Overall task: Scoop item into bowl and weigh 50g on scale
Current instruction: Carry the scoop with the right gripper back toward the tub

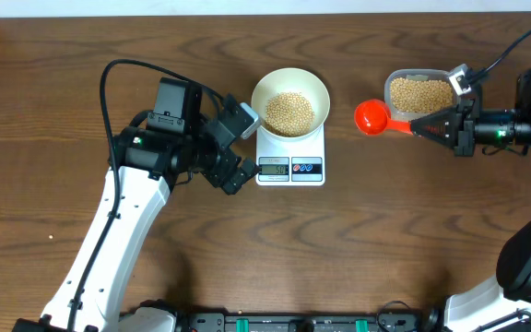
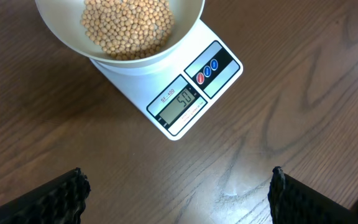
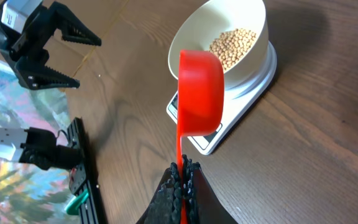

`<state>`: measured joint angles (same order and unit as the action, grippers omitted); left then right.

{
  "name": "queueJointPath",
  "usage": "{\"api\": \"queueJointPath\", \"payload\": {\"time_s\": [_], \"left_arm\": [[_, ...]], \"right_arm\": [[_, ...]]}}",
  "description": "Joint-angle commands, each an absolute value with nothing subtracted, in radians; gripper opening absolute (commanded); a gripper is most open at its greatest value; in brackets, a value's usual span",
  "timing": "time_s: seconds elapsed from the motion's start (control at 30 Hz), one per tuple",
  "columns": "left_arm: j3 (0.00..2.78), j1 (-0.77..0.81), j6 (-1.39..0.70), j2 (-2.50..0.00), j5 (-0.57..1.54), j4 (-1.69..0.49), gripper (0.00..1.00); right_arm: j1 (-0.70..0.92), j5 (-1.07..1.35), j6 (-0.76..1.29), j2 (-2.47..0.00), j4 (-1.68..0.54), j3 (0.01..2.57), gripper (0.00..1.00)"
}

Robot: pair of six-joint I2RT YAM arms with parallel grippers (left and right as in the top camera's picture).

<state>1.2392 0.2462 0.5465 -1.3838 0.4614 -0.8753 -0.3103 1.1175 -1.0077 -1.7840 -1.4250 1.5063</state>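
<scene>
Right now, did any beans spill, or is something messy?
No, nothing stands out. The beans are inside the bowl, which sits on the scale. More beans are in the tub. None lie on the table. The right gripper holds the scoop by its handle.

The whole brown wooden table (image 1: 53,92) is taken in from straight above, from afar. From the wrists, the flat white rectangular scale (image 2: 194,93) is viewed steeply downward, close ahead of the left gripper (image 2: 176,193), and obliquely, farther ahead of the right gripper (image 3: 182,177), past its red plastic scoop (image 3: 201,93). The scale and round white bowl (image 1: 270,83) are shared by all three views.
</scene>
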Motion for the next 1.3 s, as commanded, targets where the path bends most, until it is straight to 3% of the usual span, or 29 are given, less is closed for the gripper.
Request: {"api": "queueJointPath", "payload": {"time_s": [0.0, 0.4, 1.27], "left_arm": [[1.259, 0.248, 0.538, -1.375, 0.459, -0.878, 0.94], [1.259, 0.248, 0.538, -1.375, 0.459, -0.878, 0.94], [1.259, 0.248, 0.538, -1.375, 0.459, -0.878, 0.94]], "right_arm": [[-0.328, 1.122, -1.049, -1.767, -1.433, 1.517, 0.01], [-0.370, 1.080, -1.048, -1.767, -1.436, 1.517, 0.01], [-0.620, 1.083, -1.044, -1.767, -1.443, 1.517, 0.01]]}}
